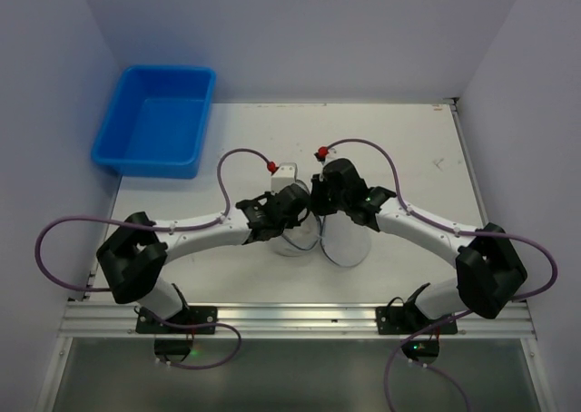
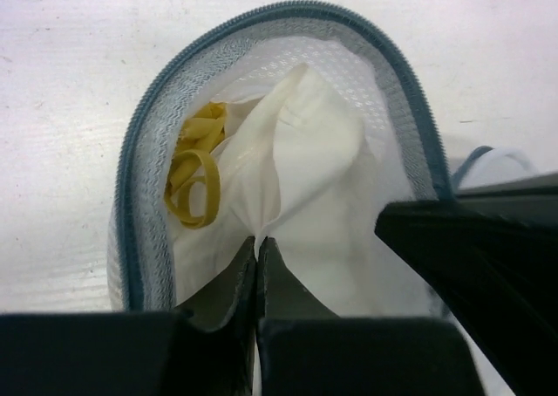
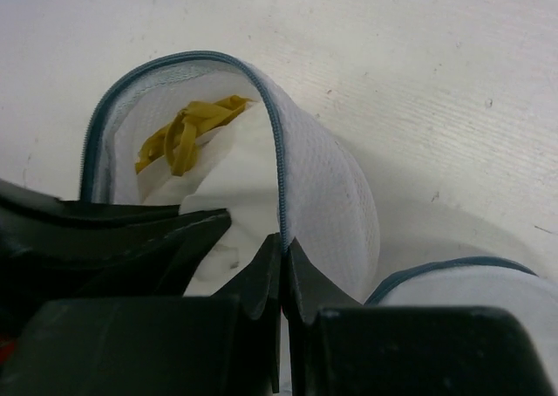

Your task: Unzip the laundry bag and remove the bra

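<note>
The laundry bag [image 1: 343, 241] lies at the table's middle, under both wrists. Its dark zip rim [image 2: 138, 160] stands open in an arch around the mouth. Inside lies the bra [image 2: 305, 152], white cloth with a yellow strap [image 2: 196, 176]. My left gripper [image 2: 257, 242] reaches into the mouth, shut on a fold of the white cloth. My right gripper [image 3: 283, 242] is shut on the bag's zip edge [image 3: 279, 152], holding the mesh wall [image 3: 331, 191] up. The bra [image 3: 231, 176] and yellow strap [image 3: 183, 134] also show in the right wrist view. In the top view the grippers [image 1: 309, 210] meet over the bag.
A blue plastic tub [image 1: 154, 122] stands at the back left corner. The bag's round flap [image 3: 471, 278] lies folded away at the lower right of the right wrist view. The right gripper's dark finger [image 2: 488, 256] crowds the bag's right side. White walls enclose the table.
</note>
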`<state>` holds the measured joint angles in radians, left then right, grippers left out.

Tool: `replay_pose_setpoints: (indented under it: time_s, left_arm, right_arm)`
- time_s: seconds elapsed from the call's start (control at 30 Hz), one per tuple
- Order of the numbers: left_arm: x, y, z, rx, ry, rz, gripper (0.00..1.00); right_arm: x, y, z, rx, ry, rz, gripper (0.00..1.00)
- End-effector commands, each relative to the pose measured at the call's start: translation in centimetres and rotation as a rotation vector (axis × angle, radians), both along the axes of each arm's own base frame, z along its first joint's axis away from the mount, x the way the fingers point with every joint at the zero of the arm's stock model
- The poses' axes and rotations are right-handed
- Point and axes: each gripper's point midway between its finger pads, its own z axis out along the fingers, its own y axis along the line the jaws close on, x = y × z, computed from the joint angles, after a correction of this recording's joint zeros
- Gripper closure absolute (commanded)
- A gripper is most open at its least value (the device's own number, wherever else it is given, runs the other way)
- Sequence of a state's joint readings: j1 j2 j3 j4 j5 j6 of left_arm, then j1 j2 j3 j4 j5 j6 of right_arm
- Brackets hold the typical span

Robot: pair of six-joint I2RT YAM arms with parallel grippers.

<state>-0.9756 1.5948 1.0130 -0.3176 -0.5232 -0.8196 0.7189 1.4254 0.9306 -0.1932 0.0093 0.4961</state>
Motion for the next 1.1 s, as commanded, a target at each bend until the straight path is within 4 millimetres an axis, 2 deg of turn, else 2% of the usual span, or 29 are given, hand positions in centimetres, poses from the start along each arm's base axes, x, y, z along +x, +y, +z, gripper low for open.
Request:
replay_pose_setpoints:
  time_s: [0.0, 0.03, 0.07, 0.13, 0.17, 0.23, 0.27, 0.3, 0.33, 0.37, 0.47, 0.5, 0.53, 0.57, 0.6, 0.63, 0.7, 0.73, 0.77, 0.8, 0.83, 0.87, 0.9, 0.93, 0.97, 1.0, 1.07]
  left_arm:
    - [0.3, -0.5, 5.7, -0.145, -0.120, -0.036, 1.00]
    - [-0.3, -1.0, 6.4, -0.185, -0.117, -0.078, 1.00]
    - [-0.5, -1.3, 9.1, -0.251, -0.171, -0.120, 1.00]
    - [-1.9, -1.9, 10.1, -0.294, -0.185, -0.229, 1.00]
    - [-2.4, -1.9, 12.1, -0.346, -0.220, -0.258, 1.00]
    - [-3.5, -1.7, 12.9, -0.383, -0.226, -0.309, 1.00]
    - [-3.9, -1.4, 14.9, -0.438, -0.269, -0.323, 1.00]
    - [-4.2, -1.0, 15.0, -0.454, -0.274, -0.325, 1.00]
    - [-4.4, -0.4, 16.9, -0.509, -0.308, -0.319, 1.00]
    - [-4.4, 0.0, 17.6, -0.529, -0.325, -0.314, 1.00]
    - [-3.1, 2.4, 21.0, -0.585, -0.408, -0.258, 1.00]
    - [-2.5, 3.2, 22.0, -0.595, -0.432, -0.238, 1.00]
    - [-1.2, 4.7, 24.0, -0.610, -0.479, -0.194, 1.00]
    - [-0.6, 5.4, 25.0, -0.610, -0.506, -0.171, 1.00]
    - [0.9, 7.1, 25.9, -0.584, -0.545, -0.100, 1.00]
    - [1.4, 8.1, 28.0, -0.572, -0.588, -0.068, 1.00]
    - [3.5, 9.9, 29.3, -0.520, -0.627, -0.001, 1.00]
    - [4.2, 11.1, 31.7, -0.504, -0.674, 0.041, 1.00]
    - [5.5, 11.4, 31.8, -0.480, -0.674, 0.067, 1.00]
    - [6.8, 12.8, 32.4, -0.459, -0.689, 0.102, 1.00]
    - [7.5, 13.7, 34.6, -0.464, -0.726, 0.119, 1.00]
    - [9.2, 14.0, 34.3, -0.443, -0.708, 0.140, 1.00]
    - [10.8, 16.2, 34.6, -0.422, -0.720, 0.196, 1.00]
    - [11.5, 16.8, 36.7, -0.451, -0.746, 0.193, 1.00]
    - [13.4, 17.3, 36.0, -0.445, -0.721, 0.209, 1.00]
    - [14.8, 19.6, 36.3, -0.438, -0.733, 0.254, 1.00]
    - [17.2, 20.8, 37.6, -0.449, -0.745, 0.257, 1.00]
  right_arm:
    - [0.8, -0.4, 1.1, 0.016, -0.055, -0.038, 1.00]
    - [0.9, -0.6, 0.9, 0.008, -0.055, -0.044, 1.00]
    - [1.1, -0.8, 0.8, -0.002, -0.058, -0.052, 1.00]
    - [1.3, -1.0, 0.5, -0.014, -0.056, -0.056, 1.00]
    - [1.4, -1.1, 0.3, -0.025, -0.052, -0.059, 1.00]
    - [1.5, -1.3, 0.0, -0.043, -0.049, -0.062, 1.00]
    - [1.6, -1.4, 0.0, -0.049, -0.050, -0.060, 1.00]
    - [1.6, -1.5, -0.2, -0.056, -0.048, -0.060, 1.00]
    - [1.5, -1.7, -0.5, -0.066, -0.042, -0.063, 1.00]
    - [1.5, -1.7, -0.6, -0.069, -0.040, -0.062, 1.00]
    - [1.1, -1.8, -1.2, -0.073, -0.022, -0.055, 1.00]
    - [1.0, -1.8, -1.4, -0.073, -0.018, -0.055, 1.00]
    - [0.9, -1.8, -1.5, -0.072, -0.012, -0.051, 1.00]
    - [0.7, -1.8, -1.6, -0.077, -0.005, -0.050, 1.00]
    - [0.6, -1.9, -1.7, -0.078, -0.002, -0.048, 1.00]
    - [0.6, -1.9, -1.8, -0.076, 0.002, -0.047, 1.00]
    - [0.3, -1.9, -1.8, -0.073, 0.006, -0.042, 1.00]
    - [0.2, -1.9, -1.8, -0.071, 0.009, -0.041, 1.00]
    - [0.1, -1.9, -1.9, -0.069, 0.015, -0.037, 1.00]
    - [-0.1, -2.0, -1.9, -0.069, 0.017, -0.036, 1.00]
    - [-0.2, -2.0, -2.0, -0.068, 0.022, -0.036, 1.00]
    - [-0.4, -1.9, -2.0, -0.064, 0.027, -0.031, 1.00]
    - [-0.5, -2.0, -2.1, -0.062, 0.033, -0.028, 1.00]
    - [-0.7, -1.9, -2.0, -0.055, 0.035, -0.026, 1.00]
    - [-0.8, -1.9, -2.0, -0.053, 0.037, -0.024, 1.00]
    - [-0.9, -1.9, -2.1, -0.051, 0.040, -0.022, 1.00]
    - [-1.0, -1.9, -1.9, -0.046, 0.041, -0.017, 1.00]
